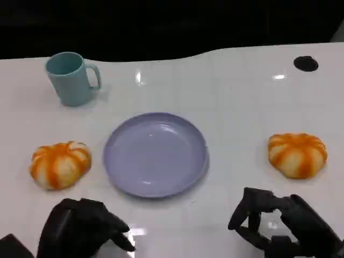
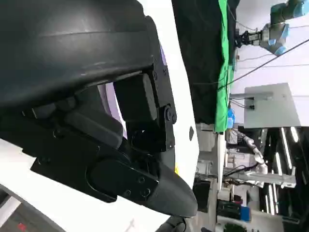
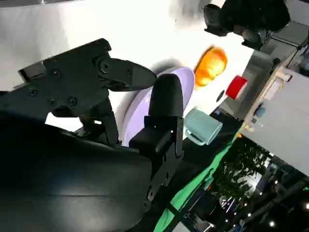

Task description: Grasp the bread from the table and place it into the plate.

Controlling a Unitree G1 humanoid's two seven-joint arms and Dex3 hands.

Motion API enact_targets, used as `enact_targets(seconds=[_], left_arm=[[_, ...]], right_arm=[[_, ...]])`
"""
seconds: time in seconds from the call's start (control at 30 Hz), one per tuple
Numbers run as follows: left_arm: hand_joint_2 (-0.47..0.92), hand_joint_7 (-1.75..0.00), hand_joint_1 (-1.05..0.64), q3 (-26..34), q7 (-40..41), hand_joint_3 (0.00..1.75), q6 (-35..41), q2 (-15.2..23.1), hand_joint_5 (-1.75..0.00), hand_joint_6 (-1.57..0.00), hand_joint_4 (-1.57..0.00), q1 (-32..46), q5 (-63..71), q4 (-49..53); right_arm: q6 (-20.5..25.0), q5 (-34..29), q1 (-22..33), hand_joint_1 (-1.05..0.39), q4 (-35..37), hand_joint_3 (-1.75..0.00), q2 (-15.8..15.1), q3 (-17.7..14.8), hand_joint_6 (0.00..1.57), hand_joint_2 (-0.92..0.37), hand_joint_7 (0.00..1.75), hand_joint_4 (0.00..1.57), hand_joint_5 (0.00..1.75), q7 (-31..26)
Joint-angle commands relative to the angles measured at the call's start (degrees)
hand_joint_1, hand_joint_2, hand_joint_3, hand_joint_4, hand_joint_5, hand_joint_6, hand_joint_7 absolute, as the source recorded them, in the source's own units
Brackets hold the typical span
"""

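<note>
We judge the task not yet begun: the plate (image 1: pixel 155 154) sits bare in the middle of the table (image 1: pixel 236 91), and both pieces of bread lie on the tabletop beside it. The left bread (image 1: pixel 59 163) rests well to the left of the plate, the right bread (image 1: pixel 297 154) well to its right, each apart from the rim. Our left hand (image 1: pixel 86 228) hovers at the near edge, just nearer than the left bread and not touching it; its fingers curl downward around nothing, though we cannot tell how tightly. Our right hand (image 1: pixel 279 223) sits at the near right, nearer than the right bread and clear of it, with its fingers closed together and nothing between them. A teal mug (image 1: pixel 70 77) stands at the far left, away from everything else. What remains, as we see it, is the whole job: reach to a bread, close on it, lift it over the rim and set it down inside the plate
</note>
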Motion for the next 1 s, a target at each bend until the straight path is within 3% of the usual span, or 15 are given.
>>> enact_targets(seconds=[0.03, 0.13, 0.53, 0.77, 1.0], left_arm=[[0.90, -0.26, -1.05, 0.30, 0.75, 0.00, 0.06, 0.64, -0.46, -1.57, -1.56, -0.97, 0.41, 1.36], [0.90, -0.26, -1.05, 0.37, 0.82, 0.00, -0.19, 0.65, -0.46, -1.57, -1.55, -2.08, 0.57, 2.78], [0.90, -0.25, -1.05, 0.57, 0.89, 0.00, -0.62, 0.96, -0.45, -1.57, -1.55, -3.88, 0.74, 5.00], [0.90, -0.24, -1.05, 0.68, 0.29, 0.00, -0.66, 1.13, -0.45, -1.57, -1.55, -3.78, 0.40, 4.95], [0.91, -0.23, -1.05, 0.81, -0.38, 0.00, -0.93, 1.74, -0.45, -1.57, -1.54, -3.50, 0.32, 5.08]], right_arm=[[-0.33, 0.44, 0.58, -0.14, 0.30, -0.62, -0.76, -0.88, 0.56, -0.74, 1.28, 0.55, 1.75, -0.98], [1.23, 0.93, 1.16, -0.15, -0.85, -0.61, -0.49, -1.22, 0.58, -0.75, 1.27, 0.56, 1.75, -1.39], [14.53, 3.02, 4.68, -0.19, -12.87, -0.55, 0.73, -1.45, 0.58, -0.79, 1.25, 0.52, 1.70, -0.99], [14.62, 2.71, 6.38, -0.21, -13.38, -0.51, 1.77, -1.22, 0.57, -0.81, 1.26, 0.53, 1.57, -1.88], [12.68, 2.08, 6.63, -0.21, -11.47, -0.44, 2.85, -0.95, 0.59, -0.84, 1.25, 0.55, 1.65, -2.95]])
